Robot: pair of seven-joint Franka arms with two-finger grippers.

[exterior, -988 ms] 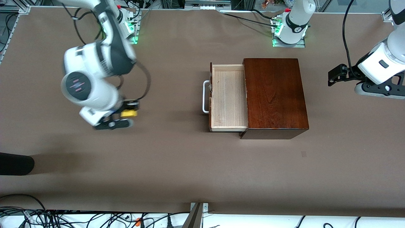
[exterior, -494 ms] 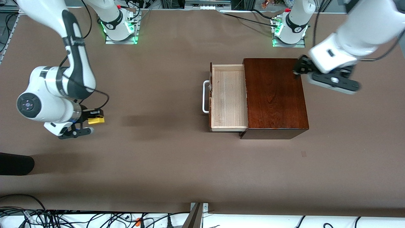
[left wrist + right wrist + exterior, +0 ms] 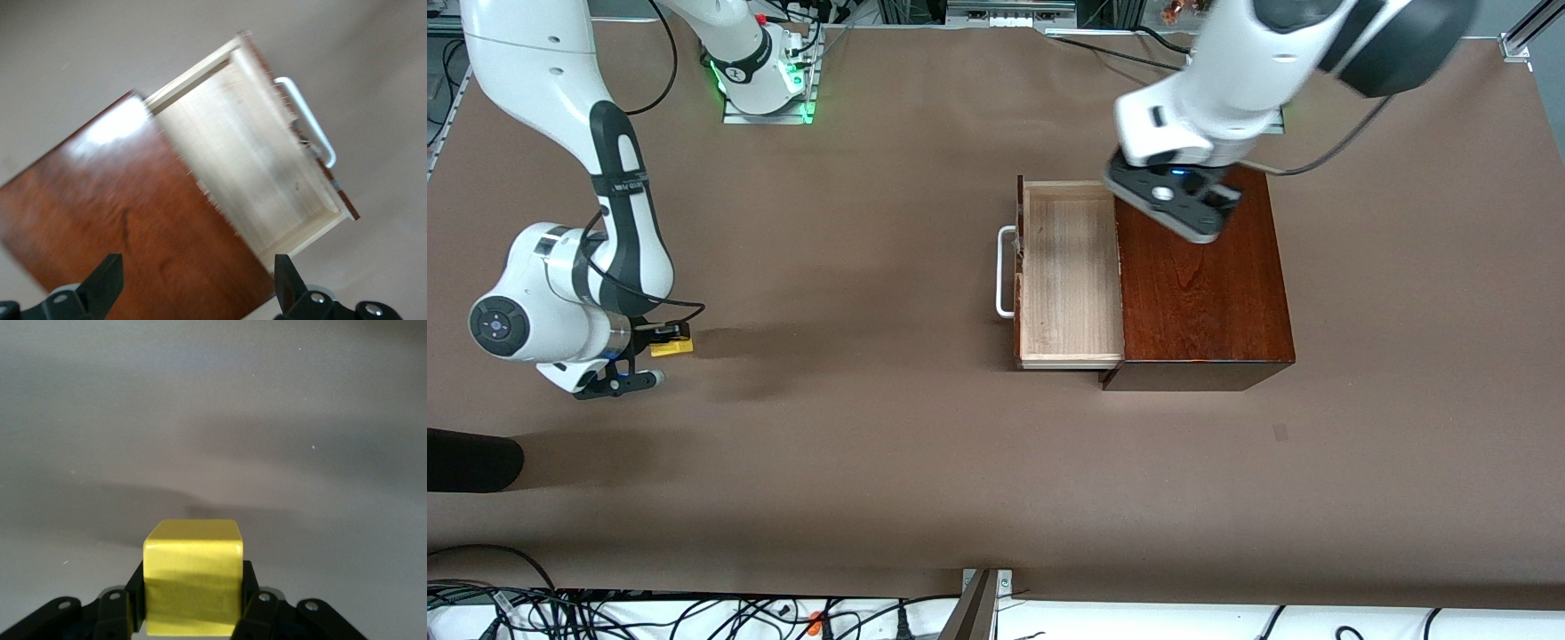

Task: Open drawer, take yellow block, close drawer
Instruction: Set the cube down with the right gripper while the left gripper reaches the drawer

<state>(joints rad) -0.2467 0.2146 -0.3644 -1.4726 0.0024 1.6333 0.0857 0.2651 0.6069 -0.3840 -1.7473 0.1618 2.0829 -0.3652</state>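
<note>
- The right gripper (image 3: 660, 348) hangs low over bare table toward the right arm's end, its fingers (image 3: 257, 603) clamped on the yellow block (image 3: 193, 585); the cube sits squarely between them.
- The left gripper (image 3: 1172, 197) hovers over the dark mahogany box (image 3: 1200, 276), fingers spread wide with nothing between them.
- Just below and beside that gripper the drawer (image 3: 1069, 271) stands pulled out, its pale tray bare, white bar handle (image 3: 1005, 271) facing the right arm's end.
- I can read no writing or labels anywhere.
</note>
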